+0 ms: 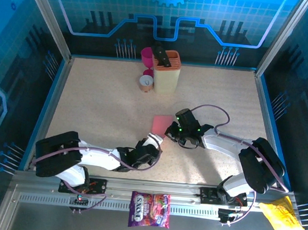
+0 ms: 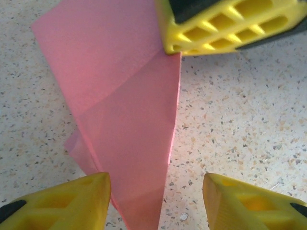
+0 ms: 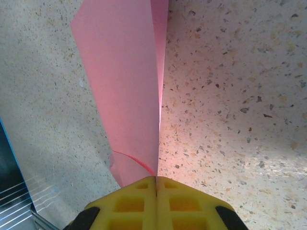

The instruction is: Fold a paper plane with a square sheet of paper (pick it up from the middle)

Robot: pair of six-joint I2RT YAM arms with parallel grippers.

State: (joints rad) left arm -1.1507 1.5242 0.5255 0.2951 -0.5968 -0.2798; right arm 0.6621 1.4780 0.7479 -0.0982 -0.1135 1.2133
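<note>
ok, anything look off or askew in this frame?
The folded pink sheet looks uneven: in the left wrist view a lower layer pokes out past its left edge instead of lining up. The right hand is shut on it. A candy bag lies on the front rail, off the table.

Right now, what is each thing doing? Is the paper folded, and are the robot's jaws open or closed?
pink paper: partly folded, layers overlapping.
right gripper: jaws shut, pinching the paper's edge.
left gripper: jaws open, the paper's narrow end between them, not gripped.
magenta cup: standing upright at the back.
candy bag: lying flat.
</note>
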